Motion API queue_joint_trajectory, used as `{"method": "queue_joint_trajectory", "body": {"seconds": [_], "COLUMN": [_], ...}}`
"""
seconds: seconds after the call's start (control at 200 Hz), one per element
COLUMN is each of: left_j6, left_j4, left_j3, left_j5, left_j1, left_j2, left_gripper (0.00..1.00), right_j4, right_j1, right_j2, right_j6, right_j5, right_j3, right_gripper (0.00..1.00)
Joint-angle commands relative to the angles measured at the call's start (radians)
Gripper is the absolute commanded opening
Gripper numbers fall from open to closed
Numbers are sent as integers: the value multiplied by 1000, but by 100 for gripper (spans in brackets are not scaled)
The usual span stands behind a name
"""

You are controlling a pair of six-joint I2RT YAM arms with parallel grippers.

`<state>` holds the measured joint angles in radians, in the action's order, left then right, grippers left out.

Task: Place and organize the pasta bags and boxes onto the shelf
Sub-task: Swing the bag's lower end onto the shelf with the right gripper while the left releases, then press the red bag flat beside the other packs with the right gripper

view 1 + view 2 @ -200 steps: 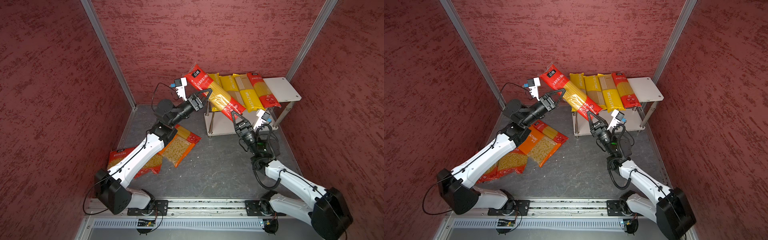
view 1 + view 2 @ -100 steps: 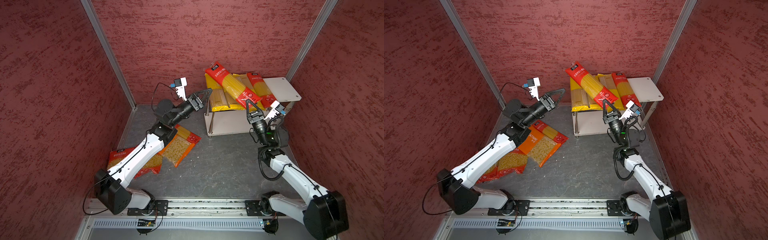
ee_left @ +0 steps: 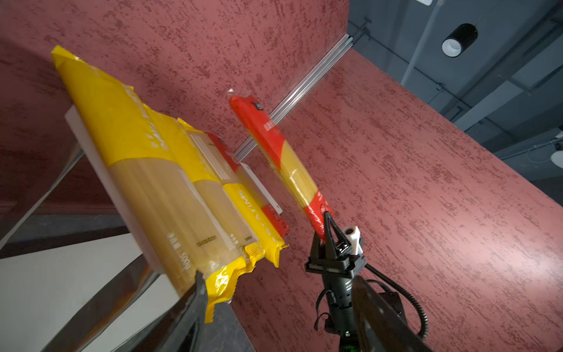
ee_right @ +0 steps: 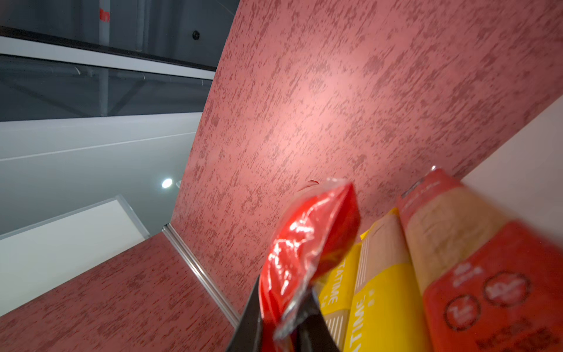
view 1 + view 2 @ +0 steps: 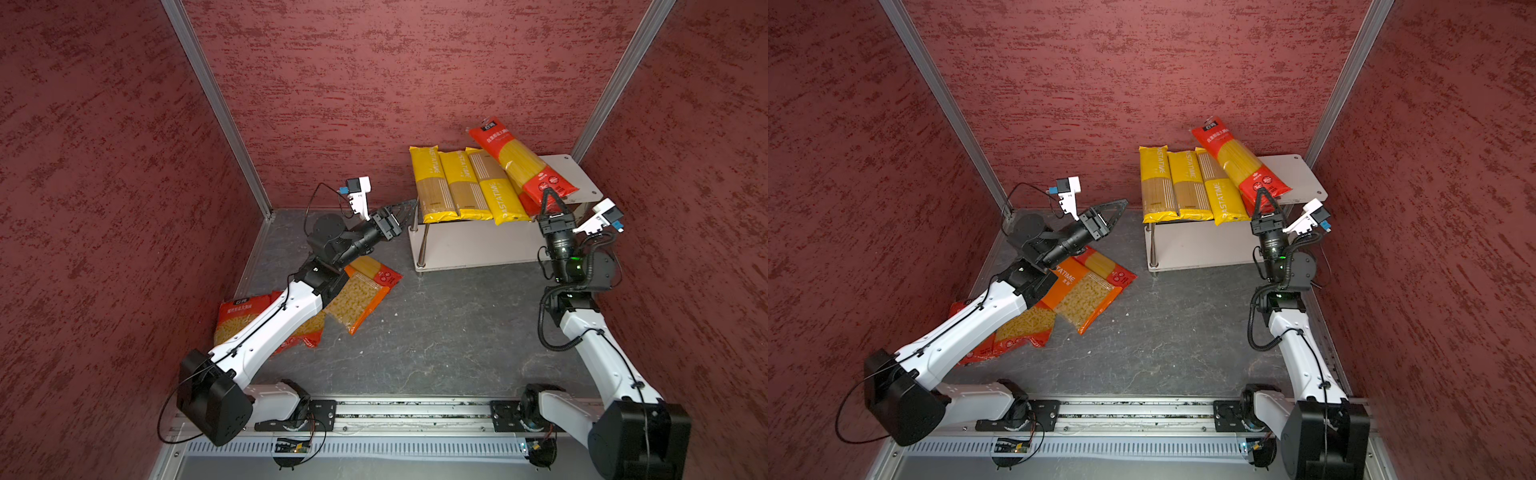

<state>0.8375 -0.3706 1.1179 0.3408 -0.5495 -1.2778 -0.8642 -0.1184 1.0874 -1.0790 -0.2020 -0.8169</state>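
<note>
Right end effector (image 5: pixel 549 193): pinching the near end of a red spaghetti pack (image 5: pixel 515 160), held tilted above the shelf (image 5: pixel 582 178).
Left end effector (image 5: pixel 409 206): spread, empty, beside the shelf's corner.
Done: three yellow packs (image 5: pixel 457 183) and one red pack (image 4: pixel 475 268) lie on the top board.
Left: laying the held pack down; apparently four packs (image 5: pixel 361 299) remain on the table (image 5: pixel 436 332).

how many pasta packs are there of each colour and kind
yellow spaghetti packs: 3
red spaghetti packs: 3
red short-pasta packs: 2
orange short-pasta pack: 1
total: 9
</note>
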Motion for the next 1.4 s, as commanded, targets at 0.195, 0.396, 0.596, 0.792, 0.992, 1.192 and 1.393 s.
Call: {"method": "queue_joint_trajectory", "body": {"seconds": [0.195,0.396,0.596,0.792,0.992,1.192,1.393], "left_j6": [-4,13,34,58,58,52,52], "left_j4": [34,31,23,5,6,7,7], "left_j3": [-136,-169,-179,-193,-192,-196,-198], "left_j5": [-33,-37,-30,-26,-27,-32,-27], "left_j1": [8,11,12,10,9,10,11], "left_j2": [82,87,71,53,49,48,49], "left_gripper": [74,73,73,73,73,72,72], "right_j4": [-140,-138,-136,-114,-111,-98,-27], "right_j1": [-216,-240,-239,-224,-190,-117,-104], "right_j2": [4,63,85,111,163,170,139], "right_j6": [-133,-152,-118,-98,-105,-89,-76], "right_j5": [-2,31,119,170,179,222,201], "right_j3": [-102,-99,-70,-39,-32,12,48], "right_gripper": [0,0,0,0,0,0,29]}}
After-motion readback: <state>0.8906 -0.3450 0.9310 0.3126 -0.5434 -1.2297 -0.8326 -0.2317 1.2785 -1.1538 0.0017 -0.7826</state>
